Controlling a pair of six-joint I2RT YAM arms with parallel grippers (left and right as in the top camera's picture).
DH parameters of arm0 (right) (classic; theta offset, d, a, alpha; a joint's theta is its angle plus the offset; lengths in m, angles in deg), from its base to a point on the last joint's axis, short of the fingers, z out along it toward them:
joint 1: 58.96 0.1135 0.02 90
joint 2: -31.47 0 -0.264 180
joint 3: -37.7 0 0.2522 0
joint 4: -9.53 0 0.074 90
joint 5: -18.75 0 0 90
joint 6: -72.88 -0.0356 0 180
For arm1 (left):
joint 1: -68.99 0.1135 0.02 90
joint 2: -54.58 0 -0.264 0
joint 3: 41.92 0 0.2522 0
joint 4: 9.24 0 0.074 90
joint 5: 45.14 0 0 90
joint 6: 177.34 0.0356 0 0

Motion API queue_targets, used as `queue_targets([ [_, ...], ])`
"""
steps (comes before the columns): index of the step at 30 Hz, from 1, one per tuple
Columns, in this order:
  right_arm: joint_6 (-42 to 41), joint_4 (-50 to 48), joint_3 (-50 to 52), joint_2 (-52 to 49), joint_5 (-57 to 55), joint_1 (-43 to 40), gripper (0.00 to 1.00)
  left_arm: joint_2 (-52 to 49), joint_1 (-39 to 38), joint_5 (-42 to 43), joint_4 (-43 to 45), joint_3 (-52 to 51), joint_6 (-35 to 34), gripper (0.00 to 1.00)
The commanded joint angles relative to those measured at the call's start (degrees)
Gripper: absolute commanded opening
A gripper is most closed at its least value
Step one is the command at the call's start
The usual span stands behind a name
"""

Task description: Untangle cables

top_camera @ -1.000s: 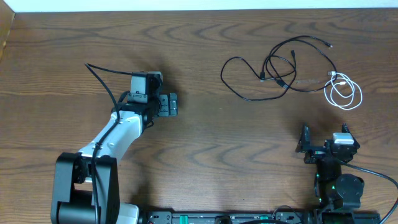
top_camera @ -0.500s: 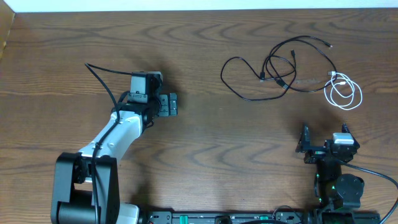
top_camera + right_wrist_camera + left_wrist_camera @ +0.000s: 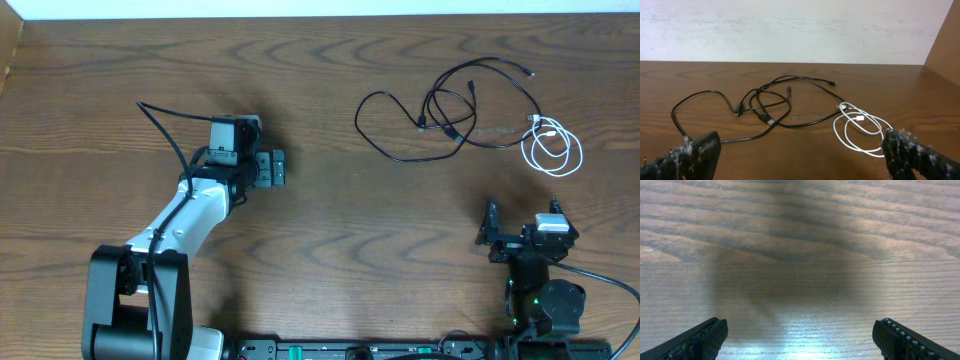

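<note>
Left claw [image 3: 278, 167] left of centre in the overhead shot, parked over bare wood table [image 3: 330, 60]. Spread wide in its wrist view [image 3: 800, 335], one finger in each bottom corner, nothing between them but shadowed wood grain.

Over in the upper right of the overhead: black cables [image 3: 450, 118] looped across each other in a loose tangle, one big loop flopping out to the left, one plug end poking up toward the top edge. Right beside that, further right, white cable [image 3: 537, 123] coiled in a small ring. Looks like touching a black one at its plug end, but can't really tell from these views.

Right claw [image 3: 522, 222] low in the right of the overhead, well clear of the cords. Also gaping wide [image 3: 800, 155], holding nothing, whole cable mess lying flat ahead of it in the wrist view.
</note>
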Motion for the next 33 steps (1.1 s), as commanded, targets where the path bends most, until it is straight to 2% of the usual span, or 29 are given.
queue_targets([
  [1, -0.8, 0.2, 0.1, 0.4, -0.8, 0.2, 0.99, 0.0, 0.0, -6.5, -1.6, -0.3, 0.9, 0.98],
  [11, -0.8, 0.2, 0.1, 0.4, -0.8, 0.2, 0.99, 0.1, 0.0, -7.1, -1.6, -0.3, 0.9, 0.98],
  [14, -0.8, 0.2, 0.1, 0.4, -0.8, 0.2, 0.99, 2.4, 0.0, -7.1, -4.0, -0.3, 0.9, 0.98],
  [17, -0.8, 0.2, 0.1, 0.4, -0.8, 0.2, 0.99, 7.4, 0.1, -7.4, -6.8, -0.8, 3.0, 0.98],
  [24, -0.8, 0.2, 0.1, 0.4, -0.8, 0.2, 0.99, 23.6, 0.6, -7.4, -6.5, -1.7, 7.4, 0.98],
  [33, -0.8, 0.2, 0.1, 0.4, -0.8, 0.2, 0.99, 46.7, 0.6, -9.6, -7.0, -7.2, 7.4, 0.98],
])
